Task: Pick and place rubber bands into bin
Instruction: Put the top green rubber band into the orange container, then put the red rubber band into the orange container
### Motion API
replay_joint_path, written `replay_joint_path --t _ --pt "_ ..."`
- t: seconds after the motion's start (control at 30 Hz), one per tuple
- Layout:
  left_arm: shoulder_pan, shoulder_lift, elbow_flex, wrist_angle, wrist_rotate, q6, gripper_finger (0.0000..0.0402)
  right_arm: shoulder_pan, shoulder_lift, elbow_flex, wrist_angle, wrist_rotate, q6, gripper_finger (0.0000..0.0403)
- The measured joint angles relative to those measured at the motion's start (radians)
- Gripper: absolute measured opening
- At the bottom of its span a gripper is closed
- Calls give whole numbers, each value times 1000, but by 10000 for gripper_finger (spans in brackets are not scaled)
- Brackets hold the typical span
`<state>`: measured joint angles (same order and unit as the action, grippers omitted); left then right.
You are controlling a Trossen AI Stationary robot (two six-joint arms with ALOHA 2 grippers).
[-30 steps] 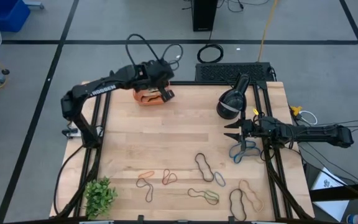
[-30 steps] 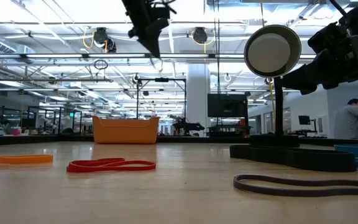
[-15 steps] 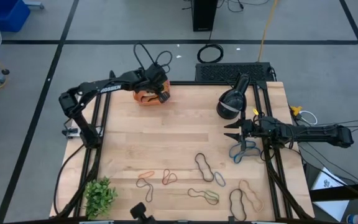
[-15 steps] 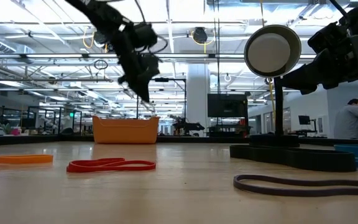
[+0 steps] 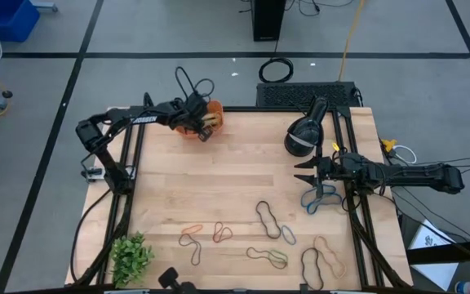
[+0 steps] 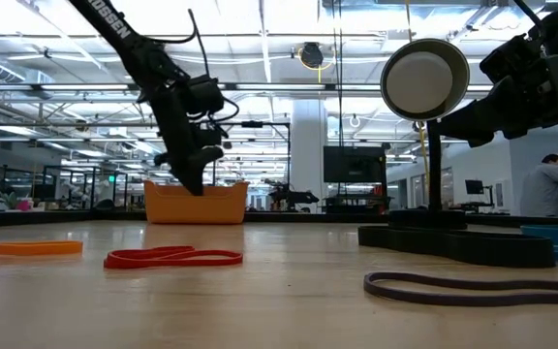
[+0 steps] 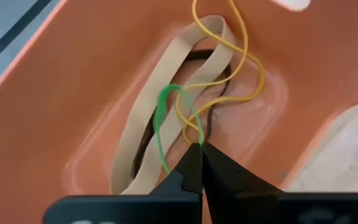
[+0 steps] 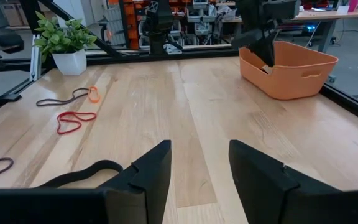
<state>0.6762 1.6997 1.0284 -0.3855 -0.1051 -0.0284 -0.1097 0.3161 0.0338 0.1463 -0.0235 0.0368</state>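
The orange bin (image 5: 192, 126) stands at the table's far edge, left of the middle. My left gripper (image 7: 199, 146) reaches down into it and is shut on a thin yellow rubber band (image 7: 244, 59). A green band (image 7: 161, 118) runs up to its tips. A tan band (image 7: 166, 68) and a black one (image 7: 146, 134) lie on the bin's floor. My right gripper (image 5: 299, 172) is open and empty at the table's right, beside a blue band (image 5: 317, 196). Other bands lie along the near edge: orange (image 5: 190, 238), red (image 5: 222, 233), black (image 5: 268, 219). My left gripper pinches the yellow band's near loop (image 7: 192, 129) at the free ends of its two shut fingers, coming down into the bin at a slant. The rest of the band lies slack on the bin's floor. Whether the green band (image 7: 165, 158) is pinched too, I cannot tell.
A black desk lamp is at the far right, just beyond my right gripper. A small potted plant (image 5: 130, 257) stands at the near left corner. More bands lie near right: a green and tan pair (image 5: 268, 257), black (image 5: 311, 268) and tan (image 5: 330, 255).
My left gripper has come down from high above the bin into it, tipping more steeply downward and shifting slightly toward the table's left.
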Motion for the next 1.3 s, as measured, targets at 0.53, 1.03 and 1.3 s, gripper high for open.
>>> replay_joint_path --t 0.53,1.03,1.3 --pt "-30 0 -5 19 -4 -40 37 0 0 0 4 0 0 155" --pt "-60 -36 80 -87 -72 -19 174 0 0 0 4 0 0 155" --pt "-127 -215 108 -135 240 31 195 0 0 0 7 -1 3 155"
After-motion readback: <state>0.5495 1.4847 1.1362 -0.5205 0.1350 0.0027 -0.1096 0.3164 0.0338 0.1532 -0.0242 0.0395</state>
